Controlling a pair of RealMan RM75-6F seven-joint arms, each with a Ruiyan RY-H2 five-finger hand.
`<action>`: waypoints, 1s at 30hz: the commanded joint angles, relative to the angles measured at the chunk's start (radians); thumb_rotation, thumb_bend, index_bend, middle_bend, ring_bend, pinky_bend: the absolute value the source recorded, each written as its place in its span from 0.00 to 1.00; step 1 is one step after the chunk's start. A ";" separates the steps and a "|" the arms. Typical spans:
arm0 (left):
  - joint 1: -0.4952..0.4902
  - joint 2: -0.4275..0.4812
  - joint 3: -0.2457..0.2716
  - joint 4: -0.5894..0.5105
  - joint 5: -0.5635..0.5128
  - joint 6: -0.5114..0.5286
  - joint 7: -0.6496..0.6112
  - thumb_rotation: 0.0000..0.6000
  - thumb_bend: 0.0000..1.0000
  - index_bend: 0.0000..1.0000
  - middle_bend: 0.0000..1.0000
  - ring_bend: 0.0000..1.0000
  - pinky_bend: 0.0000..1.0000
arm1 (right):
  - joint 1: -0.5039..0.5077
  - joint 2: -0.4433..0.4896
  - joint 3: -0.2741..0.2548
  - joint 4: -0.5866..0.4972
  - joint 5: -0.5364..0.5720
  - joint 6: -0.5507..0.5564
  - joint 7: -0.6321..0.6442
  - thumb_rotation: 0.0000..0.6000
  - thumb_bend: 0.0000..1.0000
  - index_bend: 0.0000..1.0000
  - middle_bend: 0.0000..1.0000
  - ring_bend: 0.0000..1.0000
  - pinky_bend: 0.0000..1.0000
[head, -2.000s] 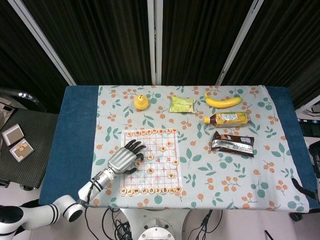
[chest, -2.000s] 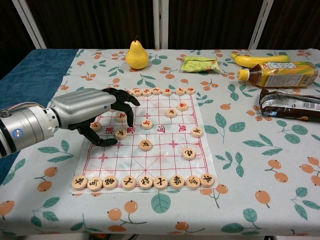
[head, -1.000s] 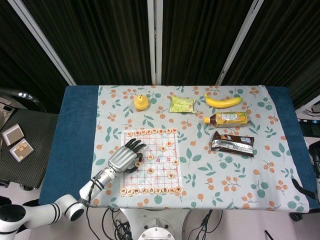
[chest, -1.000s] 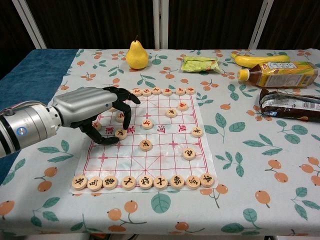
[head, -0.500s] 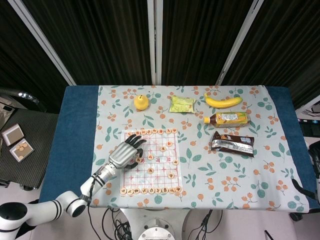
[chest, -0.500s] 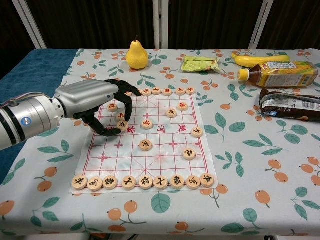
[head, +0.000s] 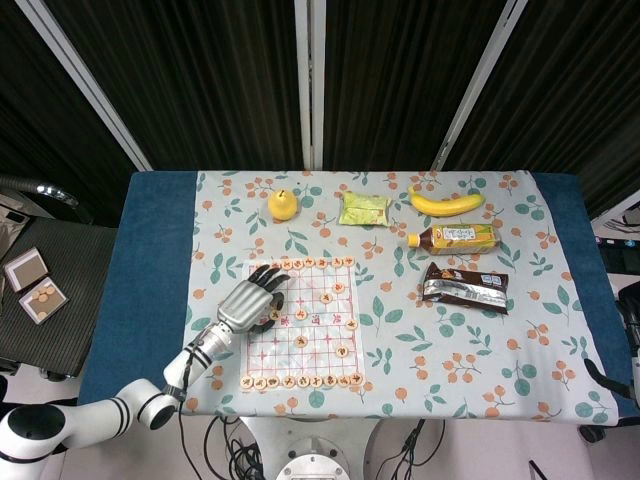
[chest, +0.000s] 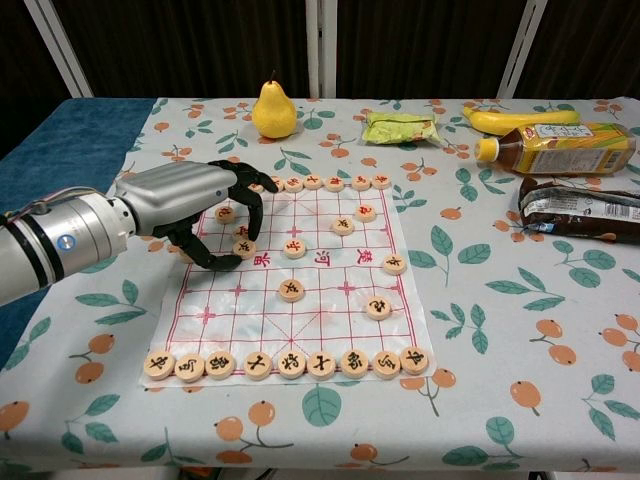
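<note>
A paper chess board (head: 322, 338) (chest: 322, 300) lies on the flowered tablecloth, with round wooden chess pieces in a row along its near edge (chest: 290, 362), a row along its far edge, and a few scattered between. My left hand (head: 246, 299) (chest: 185, 203) reaches in over the board's left side, fingers curled down. A fingertip and the thumb pinch one chess piece (chest: 245, 249) against the board. Other pieces sit close under the fingers. My right hand shows only at the far right edge of the head view.
Behind the board stand a yellow pear (head: 283, 204) (chest: 273, 110), a green packet (head: 363, 208), a banana (head: 446, 202) and a lying tea bottle (head: 455, 238). A brown snack bag (head: 466, 287) lies to the right. The blue table edge (head: 150, 260) runs along the left.
My left hand has shifted toward the board's far edge, and the pinched chess piece has slid about one square that way with it.
</note>
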 joint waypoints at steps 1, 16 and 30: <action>0.003 0.004 0.002 -0.005 0.004 0.009 -0.006 1.00 0.28 0.42 0.09 0.00 0.00 | 0.000 0.001 0.001 -0.001 0.000 0.000 0.000 1.00 0.15 0.00 0.00 0.00 0.00; 0.147 0.155 0.017 -0.264 -0.008 0.241 0.158 1.00 0.26 0.25 0.08 0.00 0.00 | -0.012 0.012 0.006 -0.019 -0.008 0.036 0.003 1.00 0.15 0.00 0.00 0.00 0.00; 0.600 0.325 0.160 -0.214 0.015 0.759 0.017 1.00 0.19 0.04 0.08 0.00 0.00 | -0.010 -0.036 -0.021 0.043 -0.067 0.070 0.015 1.00 0.15 0.00 0.00 0.00 0.00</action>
